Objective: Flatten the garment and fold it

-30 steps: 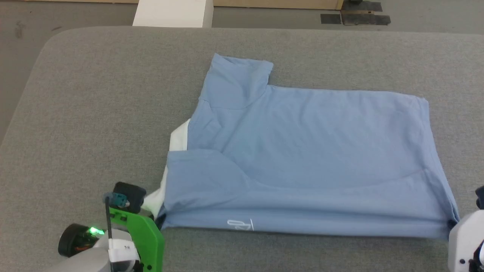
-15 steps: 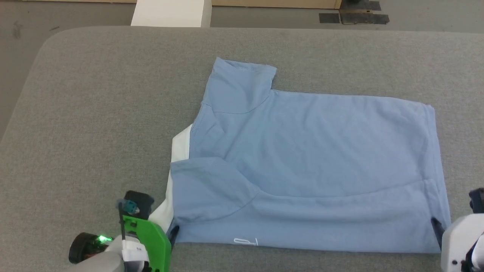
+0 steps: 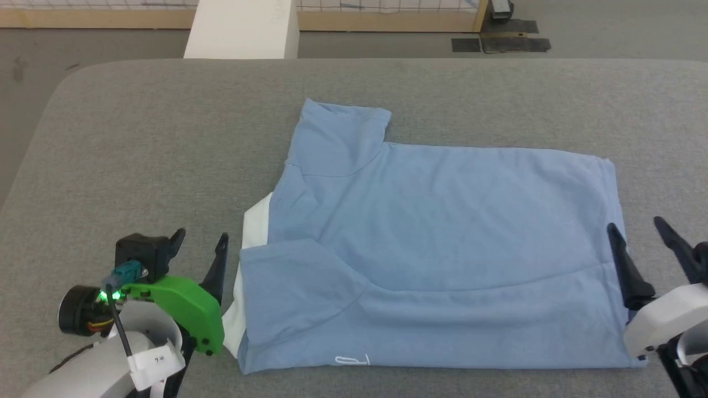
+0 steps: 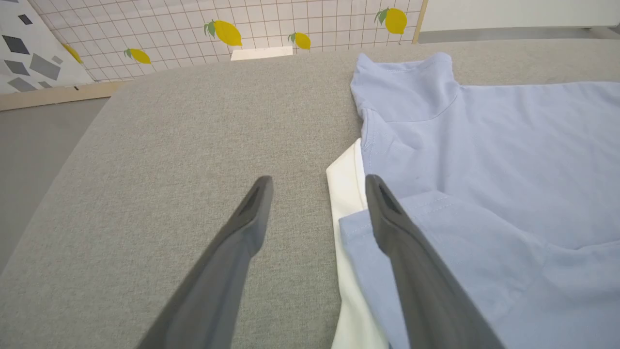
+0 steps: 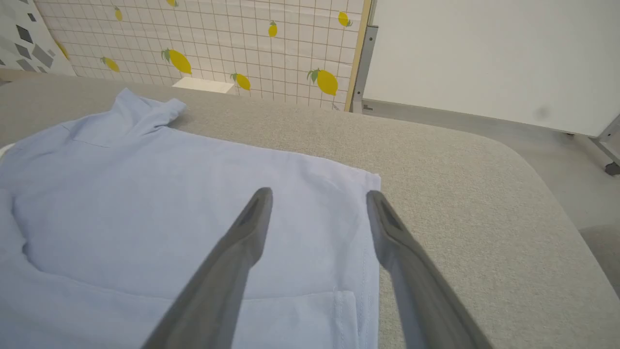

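On the table (image 3: 138,143): blue shirt (image 3: 442,243) lies flat near the middle, near edge folded over; white collar (image 3: 257,224) to the left, one sleeve (image 3: 343,132) pointing to the far side, logo (image 3: 352,361) at the near fold.
Left gripper (image 3: 201,236): jaws spread wide, holding nothing; just beside the collar.
Right gripper (image 3: 634,225): jaws spread wide, holding nothing; one finger over the shirt's right hem, the other over bare table.
Surface: grey cloth covering, rounded corners.
Room: grey floor, white post (image 3: 240,30) behind the table, tiled wall with lemons (image 4: 223,31).
Change from a second ago: both grippers were pinched shut at the corners of the near fold; now released and clear of it. Head camera has shifted.
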Motion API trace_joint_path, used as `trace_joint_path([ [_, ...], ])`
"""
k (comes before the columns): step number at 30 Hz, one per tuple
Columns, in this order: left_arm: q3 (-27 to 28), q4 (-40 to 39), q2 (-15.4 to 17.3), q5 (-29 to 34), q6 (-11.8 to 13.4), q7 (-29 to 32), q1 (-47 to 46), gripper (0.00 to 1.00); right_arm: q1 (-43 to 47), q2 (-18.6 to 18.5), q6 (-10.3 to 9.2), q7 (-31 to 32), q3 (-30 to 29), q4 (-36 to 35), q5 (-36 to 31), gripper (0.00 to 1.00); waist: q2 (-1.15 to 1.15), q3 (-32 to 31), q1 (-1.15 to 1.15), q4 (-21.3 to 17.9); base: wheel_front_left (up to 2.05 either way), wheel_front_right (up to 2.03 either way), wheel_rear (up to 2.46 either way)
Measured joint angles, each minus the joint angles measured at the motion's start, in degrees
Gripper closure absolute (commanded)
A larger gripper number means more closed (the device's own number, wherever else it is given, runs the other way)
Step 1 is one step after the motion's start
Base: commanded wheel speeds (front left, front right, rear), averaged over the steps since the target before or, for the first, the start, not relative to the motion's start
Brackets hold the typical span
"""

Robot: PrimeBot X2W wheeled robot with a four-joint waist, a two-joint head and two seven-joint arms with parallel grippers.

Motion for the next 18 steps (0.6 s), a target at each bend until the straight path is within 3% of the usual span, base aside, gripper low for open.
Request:
trace_joint_path([
  [7,0.2,-0.1,-0.1,0.7,-2.8,4.1,-7.1,0.00,-0.9,3.2,0.00,-2.1,1.6,0.2,0.4,0.00,0.00,2.5,0.00,-2.0,0.00,0.00,0.00],
  [15,0.3,7.4,-0.5,1.1,-10.3,16.7,-23.0,0.00,-5.4,5.5,0.00,-2.7,3.2,-2.3,0.3,0.00,0.00,9.0,0.00,-5.2,0.00,0.00,0.00],
  [18,-0.5,11.2,-0.9,2.0,-14.4,22.5,-30.0,0.00,-6.5,6.4,0.00,-3.2,3.2,-3.4,-0.2,0.00,0.00,12.1,0.00,-6.7,0.00,0.00,0.00],
])
